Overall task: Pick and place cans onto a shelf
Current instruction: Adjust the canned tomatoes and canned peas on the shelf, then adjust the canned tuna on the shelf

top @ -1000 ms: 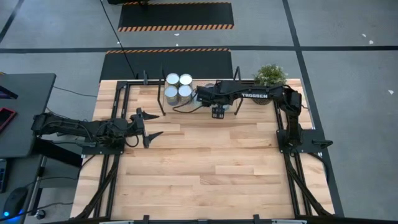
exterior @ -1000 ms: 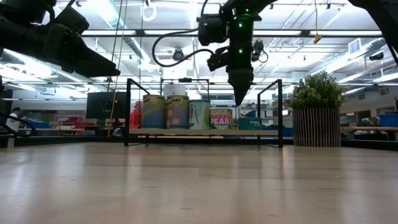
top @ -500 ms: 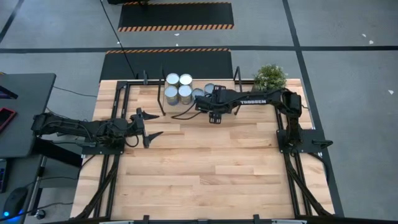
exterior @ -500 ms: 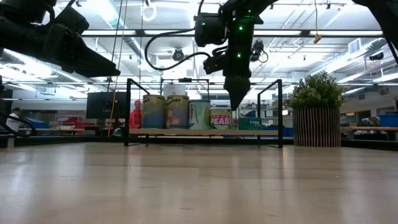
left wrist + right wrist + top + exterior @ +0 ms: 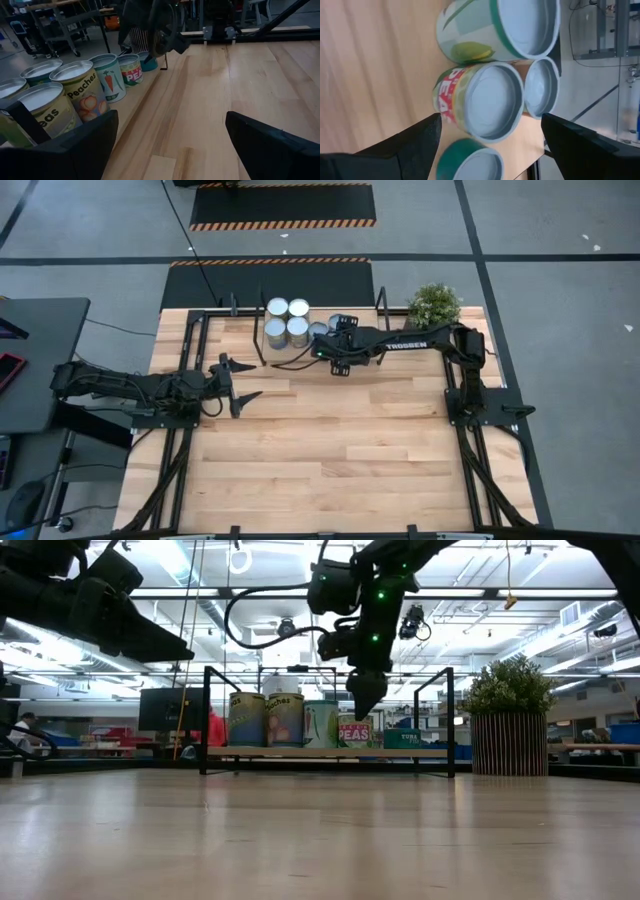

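At nine o'clock on the surface (image 5: 330,450) we see the left hand (image 5: 240,385) waiting, fingers spread wide. Farther back, toward twelve, the right hand (image 5: 338,367) hovers wide open just above the peas can (image 5: 480,100). The cans (image 5: 285,720) stand on the shelf (image 5: 325,752), apparently in two rows.

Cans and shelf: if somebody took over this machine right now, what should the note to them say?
Left gripper: fingers open, empty, hovering over the table's left side, waiting.
Right gripper: fingers open, empty, hanging above the red-and-white labelled peas can on the light wooden shelf with black metal uprights.
Small metal cans with silvery tops: at least six stand grouped on the shelf; none shows elsewhere on the table.
Done: the visible cans are placed.
Left: probably just pulling the right arm clear.
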Controlling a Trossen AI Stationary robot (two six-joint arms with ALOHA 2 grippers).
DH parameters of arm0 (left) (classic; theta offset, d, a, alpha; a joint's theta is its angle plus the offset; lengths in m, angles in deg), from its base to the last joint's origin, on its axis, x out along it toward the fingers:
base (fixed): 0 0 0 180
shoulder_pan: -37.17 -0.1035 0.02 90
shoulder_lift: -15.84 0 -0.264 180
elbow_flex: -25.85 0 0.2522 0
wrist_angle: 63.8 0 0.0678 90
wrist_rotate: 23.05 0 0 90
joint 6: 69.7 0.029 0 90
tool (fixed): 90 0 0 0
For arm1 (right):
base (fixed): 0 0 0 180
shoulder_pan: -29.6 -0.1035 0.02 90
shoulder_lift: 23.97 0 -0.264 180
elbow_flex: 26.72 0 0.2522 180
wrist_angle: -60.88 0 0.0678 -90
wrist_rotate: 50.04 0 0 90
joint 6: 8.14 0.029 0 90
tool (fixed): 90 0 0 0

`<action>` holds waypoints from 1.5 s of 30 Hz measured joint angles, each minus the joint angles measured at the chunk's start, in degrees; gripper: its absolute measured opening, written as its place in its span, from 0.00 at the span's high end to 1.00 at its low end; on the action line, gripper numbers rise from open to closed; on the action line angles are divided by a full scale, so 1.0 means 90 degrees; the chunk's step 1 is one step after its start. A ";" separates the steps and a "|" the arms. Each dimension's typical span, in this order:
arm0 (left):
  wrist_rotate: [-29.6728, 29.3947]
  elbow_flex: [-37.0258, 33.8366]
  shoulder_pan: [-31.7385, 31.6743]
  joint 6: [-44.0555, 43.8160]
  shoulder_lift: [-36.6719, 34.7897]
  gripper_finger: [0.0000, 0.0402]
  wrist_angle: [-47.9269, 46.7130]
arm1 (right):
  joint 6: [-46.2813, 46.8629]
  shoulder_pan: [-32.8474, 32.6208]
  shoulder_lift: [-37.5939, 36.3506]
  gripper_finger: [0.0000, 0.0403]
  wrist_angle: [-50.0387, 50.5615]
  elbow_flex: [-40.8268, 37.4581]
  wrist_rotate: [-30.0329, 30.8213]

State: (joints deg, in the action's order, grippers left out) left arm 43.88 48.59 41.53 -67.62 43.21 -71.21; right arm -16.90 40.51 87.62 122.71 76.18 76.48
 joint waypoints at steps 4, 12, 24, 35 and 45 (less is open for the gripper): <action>0.0000 0.0000 0.0000 0.0002 0.0000 0.07 0.0000 | -0.0067 0.0052 0.0000 0.13 -0.0085 0.0000 0.0011; 0.0000 0.0000 -0.0002 0.0002 0.0000 0.07 0.0000 | -0.0098 0.0205 0.0000 0.13 -0.0094 0.0000 -0.0001; 0.0000 0.0000 0.0000 0.0000 0.0000 0.07 0.0000 | -0.0166 0.0290 0.0000 0.13 -0.0222 0.0002 -0.0013; 0.0000 0.0000 0.0000 0.0000 0.0000 0.07 -0.0002 | -0.0181 -0.0028 -0.0002 0.13 0.0390 0.0224 0.0043; 0.0000 0.0000 0.0000 -0.0044 0.0000 0.07 -0.0024 | 0.0682 -0.0171 -0.0007 0.13 0.1412 0.0406 0.0032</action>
State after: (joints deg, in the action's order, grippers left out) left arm 43.88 48.59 41.52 -68.01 43.21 -71.43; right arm -10.76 38.96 87.55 135.42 79.83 76.77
